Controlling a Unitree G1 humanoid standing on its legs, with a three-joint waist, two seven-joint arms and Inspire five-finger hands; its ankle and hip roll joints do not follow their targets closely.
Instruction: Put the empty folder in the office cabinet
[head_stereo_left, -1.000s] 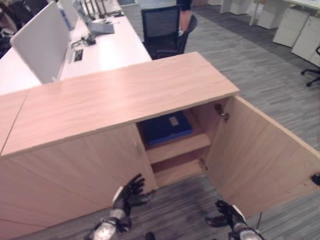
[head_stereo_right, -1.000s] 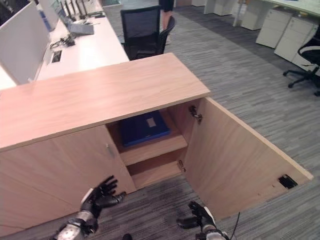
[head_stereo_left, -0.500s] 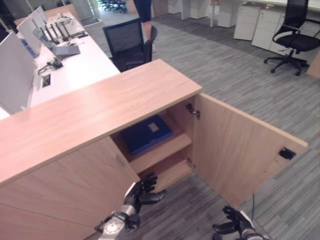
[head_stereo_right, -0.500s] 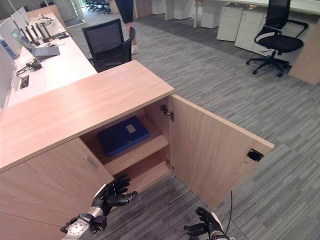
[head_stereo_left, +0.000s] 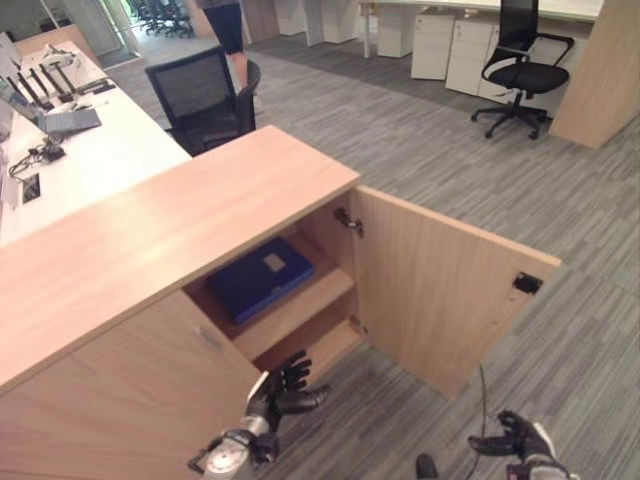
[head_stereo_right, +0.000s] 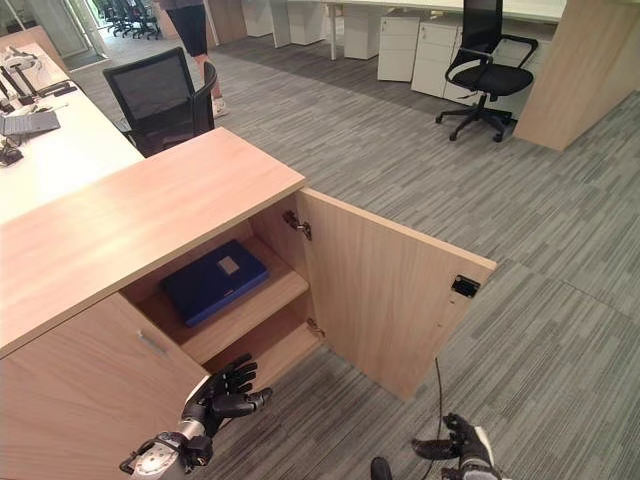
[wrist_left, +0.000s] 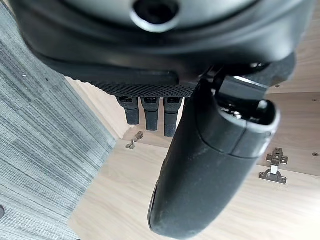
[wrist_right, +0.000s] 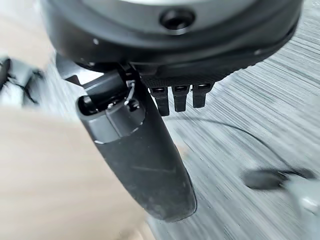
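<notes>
Blue folder (head_stereo_left: 262, 278) is seen lying flat on upper shelf of office cabinet (head_stereo_left: 180, 215), approx. 11 o'clock from left hand (head_stereo_left: 280, 388). Cabinet door (head_stereo_left: 440, 295) is swung wide open at 2 o'clock. Left hand: fingers spread, nothing held. Right hand (head_stereo_right: 462, 448) low at 5 o'clock, fingers relaxed, empty. Risk, as judged: door may be clipped by right arm if closing is attempted; folder edge nr shelf front could be caught.

The cabinet top does not hide the blue folder's (head_stereo_left: 262, 277) rear edge.
</notes>
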